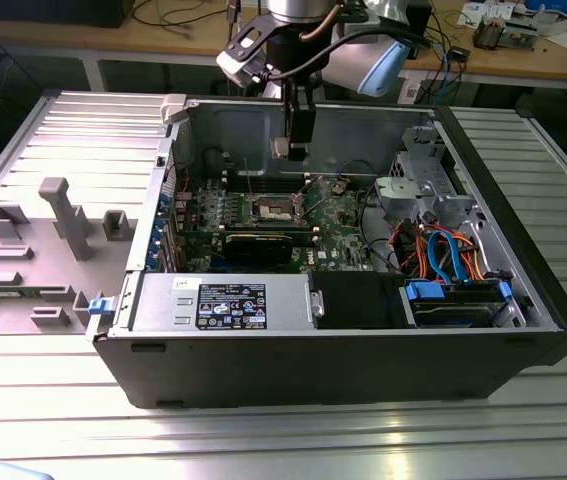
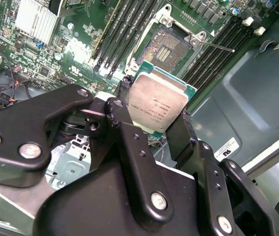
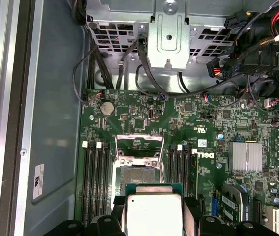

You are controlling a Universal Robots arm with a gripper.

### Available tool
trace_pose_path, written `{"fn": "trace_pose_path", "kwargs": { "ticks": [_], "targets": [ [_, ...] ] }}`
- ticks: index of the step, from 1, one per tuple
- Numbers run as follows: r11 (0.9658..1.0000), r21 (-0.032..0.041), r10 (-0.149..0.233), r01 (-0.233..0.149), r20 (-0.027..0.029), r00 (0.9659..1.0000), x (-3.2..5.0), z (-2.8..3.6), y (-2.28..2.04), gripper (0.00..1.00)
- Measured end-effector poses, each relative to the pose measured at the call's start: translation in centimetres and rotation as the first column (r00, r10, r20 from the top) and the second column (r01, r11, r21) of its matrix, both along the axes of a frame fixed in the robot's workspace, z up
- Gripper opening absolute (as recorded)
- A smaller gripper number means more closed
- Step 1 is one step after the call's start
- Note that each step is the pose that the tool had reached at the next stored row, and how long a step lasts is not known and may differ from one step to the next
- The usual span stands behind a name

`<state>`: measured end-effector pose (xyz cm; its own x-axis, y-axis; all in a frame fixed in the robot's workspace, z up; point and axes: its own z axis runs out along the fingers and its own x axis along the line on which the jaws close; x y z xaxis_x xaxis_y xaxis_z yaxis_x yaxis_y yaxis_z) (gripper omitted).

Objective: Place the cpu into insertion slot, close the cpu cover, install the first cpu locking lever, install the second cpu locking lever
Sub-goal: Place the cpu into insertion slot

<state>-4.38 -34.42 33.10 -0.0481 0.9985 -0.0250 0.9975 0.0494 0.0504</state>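
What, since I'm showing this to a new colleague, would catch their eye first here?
The gripper grips the cpu by its edges, silver top showing, over the empty insertion slot on the green motherboard. In the exterior view, the open black computer case lies on its side on a ribbed metal table.

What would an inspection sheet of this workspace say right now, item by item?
Surface: ribbed metal table carrying an open computer case.
Job's things: cpu held over the insertion slot, not yet seated; cpu cover looks swung open.
Clutter: grey fixtures at the exterior view's left.
End effector: shut on the cpu's edges.
Cables: orange and blue cables bundled inside the case, away from the slot.
Surroundings: cluttered workbench behind.
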Motion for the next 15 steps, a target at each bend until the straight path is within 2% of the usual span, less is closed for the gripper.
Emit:
{"fn": "trace_pose_path", "kwargs": {
  "ticks": [8, 15],
  "targets": [
    [1.0, 0.0001, 0.0, 0.0, 0.0002, 1.0, -0.09, -0.18, 0.0, 0.54],
    [1.0, 0.0, -0.002, 0.002, -0.0004, 1.0, -0.11, -1.08, 0.05, 0.54]
  ]
}}
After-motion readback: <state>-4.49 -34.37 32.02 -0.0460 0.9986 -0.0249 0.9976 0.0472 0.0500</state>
